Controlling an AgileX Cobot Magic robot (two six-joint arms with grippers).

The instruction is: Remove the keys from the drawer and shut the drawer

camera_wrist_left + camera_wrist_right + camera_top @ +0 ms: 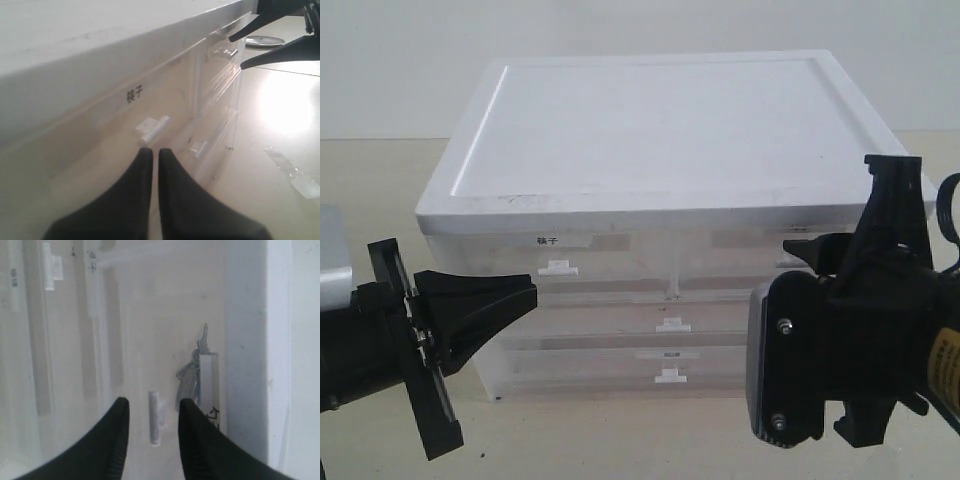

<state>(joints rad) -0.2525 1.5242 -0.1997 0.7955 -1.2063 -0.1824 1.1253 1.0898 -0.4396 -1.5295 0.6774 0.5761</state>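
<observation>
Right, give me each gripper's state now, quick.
Left gripper: shut, holding nothing.
Right gripper: open, its fingers either side of the white tab handle, not clamped on it.

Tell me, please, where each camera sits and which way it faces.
Exterior: before the cabinet, facing its drawers; left gripper and right gripper show.
Left wrist: on the left arm, looking along the cabinet; left gripper, shut, shows.
Right wrist: on the right arm, facing the drawer and keys; right gripper, open, shows.
Shared: exterior and left wrist both show the right gripper.
</observation>
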